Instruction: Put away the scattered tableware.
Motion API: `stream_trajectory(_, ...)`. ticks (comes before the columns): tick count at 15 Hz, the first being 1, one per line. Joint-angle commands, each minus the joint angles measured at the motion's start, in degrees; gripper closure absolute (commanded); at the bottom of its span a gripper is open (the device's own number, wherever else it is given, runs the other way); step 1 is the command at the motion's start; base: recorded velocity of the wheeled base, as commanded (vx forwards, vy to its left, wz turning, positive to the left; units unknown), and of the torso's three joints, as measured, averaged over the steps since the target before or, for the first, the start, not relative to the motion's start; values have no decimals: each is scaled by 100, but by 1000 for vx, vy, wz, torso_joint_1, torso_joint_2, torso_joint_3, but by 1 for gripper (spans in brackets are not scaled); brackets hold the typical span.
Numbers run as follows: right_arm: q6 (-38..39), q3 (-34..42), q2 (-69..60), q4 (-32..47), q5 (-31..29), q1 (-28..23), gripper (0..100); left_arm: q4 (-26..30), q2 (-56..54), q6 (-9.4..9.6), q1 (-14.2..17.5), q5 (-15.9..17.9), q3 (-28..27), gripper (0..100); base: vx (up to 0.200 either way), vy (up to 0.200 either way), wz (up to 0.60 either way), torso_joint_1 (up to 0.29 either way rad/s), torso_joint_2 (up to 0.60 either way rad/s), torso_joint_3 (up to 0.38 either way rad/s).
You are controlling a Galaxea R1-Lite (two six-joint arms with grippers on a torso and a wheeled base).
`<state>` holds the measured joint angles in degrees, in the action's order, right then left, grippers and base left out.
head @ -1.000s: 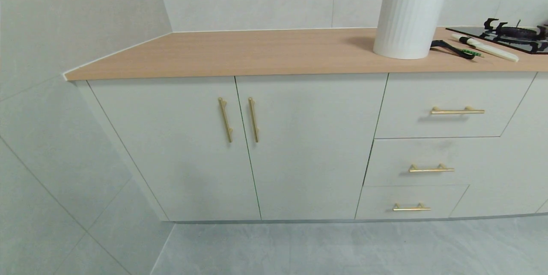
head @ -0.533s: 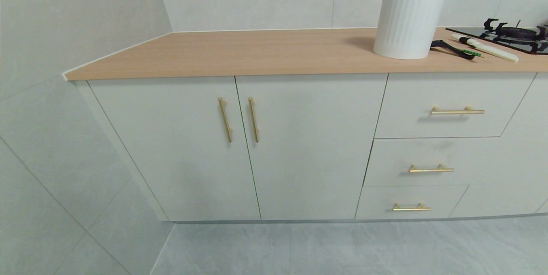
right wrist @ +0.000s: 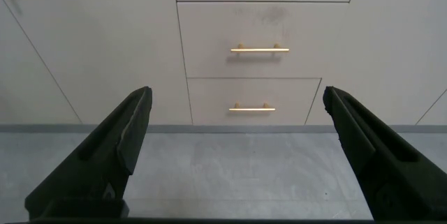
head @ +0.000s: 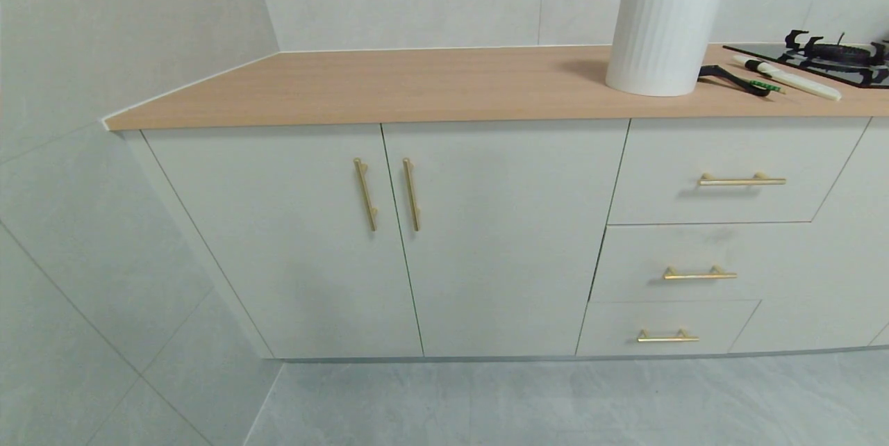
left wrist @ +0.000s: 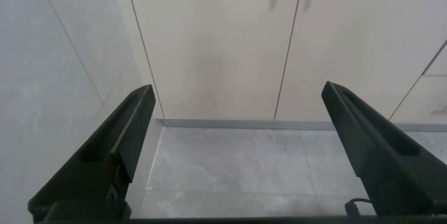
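Scattered at the right end of the tabletop (head: pixel 417 85), between a tall ribbed white canister (head: pixel 667 22) and the hob (head: pixel 837 53): a black-handled utensil (head: pixel 733 78), a slim green piece (head: pixel 767 87) and a long cream utensil (head: pixel 792 79). Too small to tell whether touching one another.

Probably light, stiff and rather slick, so likely to skid on the smooth wood if nudged sideways. Best pinched from above, across the handle near its middle. Extra care with the black one, one end tucked behind the canister. Canister perhaps the intended holder; possibly ceramic, hence fragile, and tall enough to tip if bumped.

Left gripper (left wrist: pixel 237 88) hanging low before the cupboard doors (left wrist: pixel 223 42), jaws spread wide, holding nothing. Right gripper (right wrist: pixel 236 91) low before the lower drawers (right wrist: pixel 258 28), jaws likewise spread and empty. Both well apart from the tableware.

Against the head view of a second ago and half a second ago, no difference: same framing, same lie of the utensils, canister unmoved.
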<state>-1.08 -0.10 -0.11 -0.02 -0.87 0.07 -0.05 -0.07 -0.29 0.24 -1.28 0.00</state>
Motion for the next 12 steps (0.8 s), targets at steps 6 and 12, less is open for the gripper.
stream_trajectory(6,-6,1,11,2,7,1,0,-4,7,12,2,-4,0,0,0,-100,0,0,3,2)
stream_trajectory(12,-6,1,11,2,7,1,0,-4,7,3,2,-4,0,0,0,-200,0,4,3,-2)
